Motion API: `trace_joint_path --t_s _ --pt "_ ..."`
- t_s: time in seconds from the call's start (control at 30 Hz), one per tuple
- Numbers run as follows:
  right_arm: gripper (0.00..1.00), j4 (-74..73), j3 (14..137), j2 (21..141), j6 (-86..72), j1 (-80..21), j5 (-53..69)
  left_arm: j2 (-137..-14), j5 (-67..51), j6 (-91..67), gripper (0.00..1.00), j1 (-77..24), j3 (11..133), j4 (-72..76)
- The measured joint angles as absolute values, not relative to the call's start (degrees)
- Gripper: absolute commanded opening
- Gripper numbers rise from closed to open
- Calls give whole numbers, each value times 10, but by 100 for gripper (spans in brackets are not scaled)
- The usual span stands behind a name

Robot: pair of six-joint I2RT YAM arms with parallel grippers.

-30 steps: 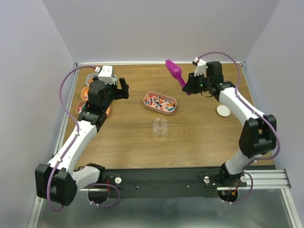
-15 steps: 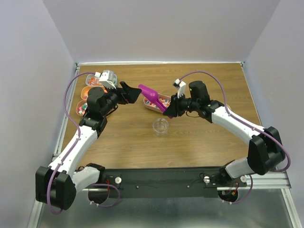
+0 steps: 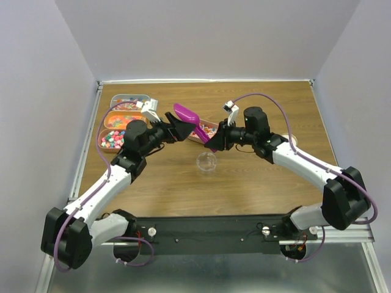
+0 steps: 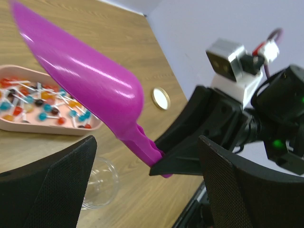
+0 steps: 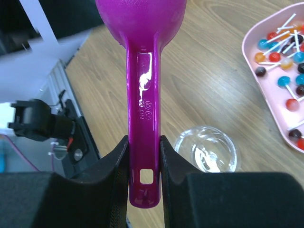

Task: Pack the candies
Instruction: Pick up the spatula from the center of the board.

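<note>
Candies (image 3: pixel 113 140) sit heaped in the three trays (image 3: pixel 102 130) at the table's far left, and the lollipop kind lie in the pink tray (image 3: pixel 190 137) at the middle. As far as I can see, none are packed yet. The clear cup (image 3: pixel 206 162) just in front of the pink tray looks empty, and the round lid (image 4: pixel 161 98) lies well apart on my right. I judge the job hardly begun.

My right pincer (image 5: pixel 144 156) is clamped on the handle of the magenta scoop (image 5: pixel 142 57), holding its bowl up and out over the pink tray's near rim. I see only the bowl's back, so I cannot tell whether it carries anything. My left pincer (image 3: pixel 174 129) stands wide, both fingers still short of the scoop's neck, touching nothing.

Room is tight here. Both wrists crowd the same spot, with the cup just below and the tray rim just beyond. A careless swing could knock either. The bare wood (image 3: pixel 256 177) nearer my bases and off to my right gives open space to back out.
</note>
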State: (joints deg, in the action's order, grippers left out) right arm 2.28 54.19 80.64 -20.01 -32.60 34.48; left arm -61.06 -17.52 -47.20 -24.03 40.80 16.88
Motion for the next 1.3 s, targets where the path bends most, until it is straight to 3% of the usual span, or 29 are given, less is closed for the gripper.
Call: trace_joint_path --t_s 0.33,0.6,0.77,0.8,1.07,1.13,1.3 --pt "1 48 542 800 -255 -329 356 -640 -123 -492 82 -314 390 181" --pt "1 59 533 800 -271 -335 370 -670 -85 -500 55 -328 399 190" --pt "1 69 528 800 -276 -336 380 -672 -77 -504 45 -333 399 201" --pt "1 73 528 800 -279 -336 382 -672 -75 -507 37 -333 399 202" --pt "6 97 518 802 -286 -342 388 -671 -73 -530 9 -340 399 231" --pt "15 98 518 802 -286 -343 388 -671 -73 -530 0 -340 399 231" --pt "48 99 517 802 -286 -345 385 -671 -71 -532 0 -340 398 230"
